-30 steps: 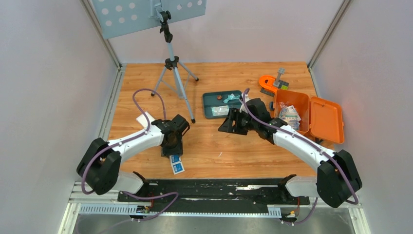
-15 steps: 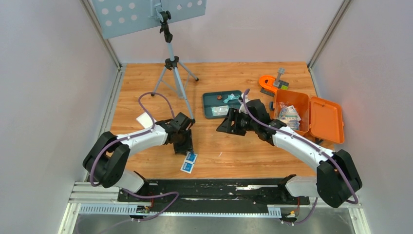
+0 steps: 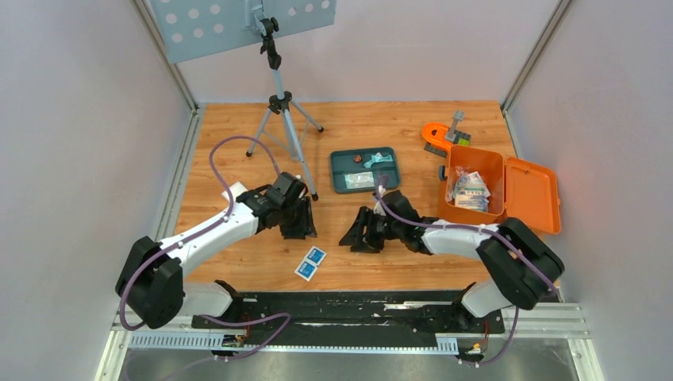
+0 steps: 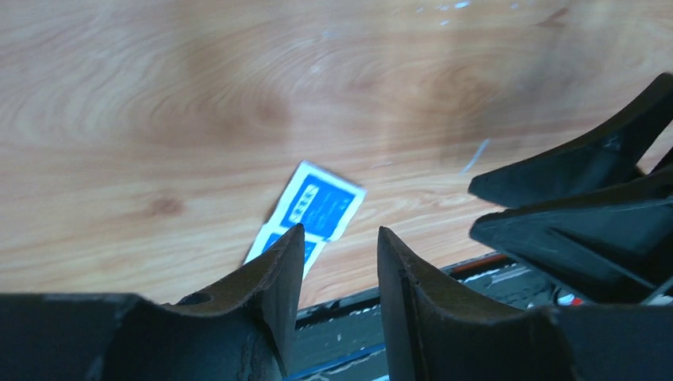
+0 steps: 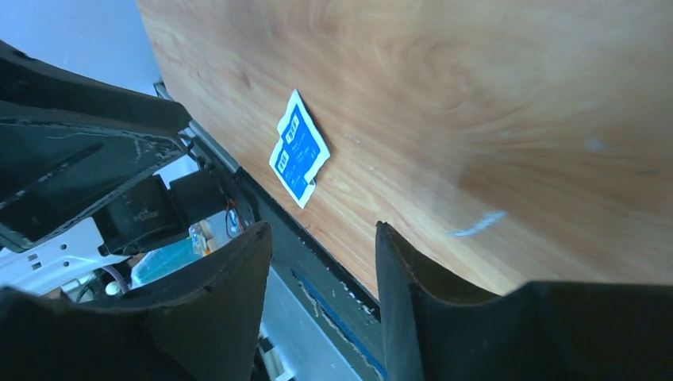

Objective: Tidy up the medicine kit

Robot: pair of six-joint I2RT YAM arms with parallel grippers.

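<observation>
A wooden worktop fills a white-walled cell. From above, two blue packets lie flat near its front edge, joined as a pair whose long axis runs diagonally from near-left to far-right. The kit sits well apart from the packets, to the right and farther back, with its lid laid open and supplies inside. The tray is behind and to the right of the packets. The left tool hangs just behind the packets and the right tool just to their right. The left looks slightly nearer, and both tools point at the pair.

In the left wrist view, the packets lie just ahead of the fingers, with one corner hidden by the left fingertip. The jaws stand narrowly apart with nothing in them.

In the right wrist view, the packets lie ahead of the tool and a little to the left. The jaws stand moderately apart and are empty.

A second ago the left tool was right at the packets, which lay farther left. It has since drawn back and they lie free. The right tool, then close to the tray, has swung forward toward the packets.
</observation>
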